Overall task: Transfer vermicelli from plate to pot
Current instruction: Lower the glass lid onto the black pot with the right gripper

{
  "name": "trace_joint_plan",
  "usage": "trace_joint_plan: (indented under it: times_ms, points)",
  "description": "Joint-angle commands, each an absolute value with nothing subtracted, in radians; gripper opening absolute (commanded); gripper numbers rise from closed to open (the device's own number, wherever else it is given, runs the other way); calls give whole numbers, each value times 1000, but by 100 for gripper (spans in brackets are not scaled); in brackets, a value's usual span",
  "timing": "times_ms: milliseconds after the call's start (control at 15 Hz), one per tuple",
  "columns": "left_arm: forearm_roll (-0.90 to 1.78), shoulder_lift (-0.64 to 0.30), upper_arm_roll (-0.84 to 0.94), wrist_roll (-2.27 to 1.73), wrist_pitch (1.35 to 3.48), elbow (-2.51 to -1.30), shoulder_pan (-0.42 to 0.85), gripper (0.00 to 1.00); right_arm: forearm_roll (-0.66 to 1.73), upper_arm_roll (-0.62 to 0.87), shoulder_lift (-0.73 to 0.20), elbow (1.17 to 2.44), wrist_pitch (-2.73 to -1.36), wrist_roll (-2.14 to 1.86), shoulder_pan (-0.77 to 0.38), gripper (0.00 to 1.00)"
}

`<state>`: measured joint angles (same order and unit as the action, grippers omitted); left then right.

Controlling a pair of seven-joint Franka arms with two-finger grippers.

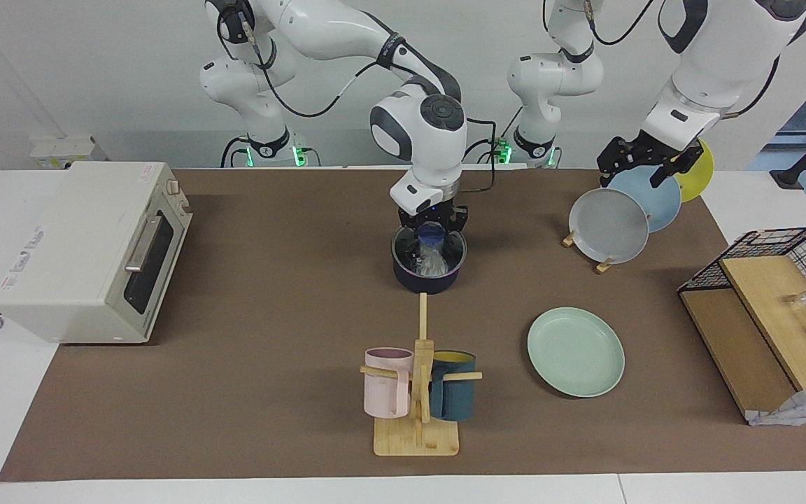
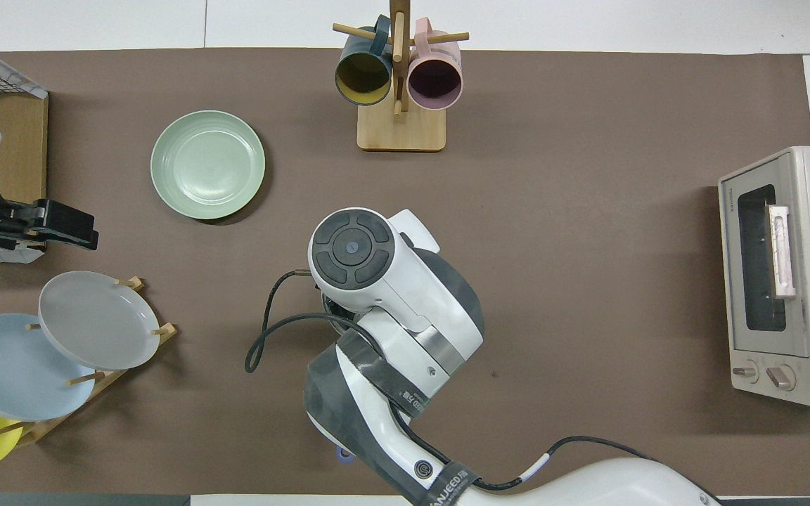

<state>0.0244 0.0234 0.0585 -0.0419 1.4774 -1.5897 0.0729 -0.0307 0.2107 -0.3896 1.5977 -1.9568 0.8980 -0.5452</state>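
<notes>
The vermicelli (image 1: 432, 263) lies as a pale glassy bundle inside the dark navy pot (image 1: 425, 281) in the middle of the table. My right gripper (image 1: 432, 229) hangs just over the pot's mouth, holding something between its fingers. The mint-green plate (image 1: 576, 351) is bare; it lies farther from the robots than the pot, toward the left arm's end, and also shows in the overhead view (image 2: 207, 164). In the overhead view the right arm hides the pot except its blue handle tip (image 2: 344, 455). My left gripper (image 1: 644, 162) waits open over the plate rack.
A rack holds upright grey (image 1: 609, 225), blue and yellow plates. A wooden mug tree (image 1: 417, 392) with pink and teal mugs stands farther from the robots than the pot. A toaster oven (image 1: 88, 252) and a wire basket (image 1: 781, 315) stand at the table's ends.
</notes>
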Motion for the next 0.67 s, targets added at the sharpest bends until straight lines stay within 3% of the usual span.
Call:
trace_joint_plan:
  times_ms: [0, 333, 600]
  points:
    - [37, 37, 63, -44, 1480, -1605, 63, 100, -58, 213, -402, 1628, -2019, 927, -542, 100]
    - [37, 37, 63, -44, 1480, -1605, 63, 100, -80, 204, -318, 1611, -1968, 797, -427, 100]
    - [37, 37, 63, -44, 1480, -1605, 61, 100, -63, 115, -226, 1565, -1792, 532, -345, 100]
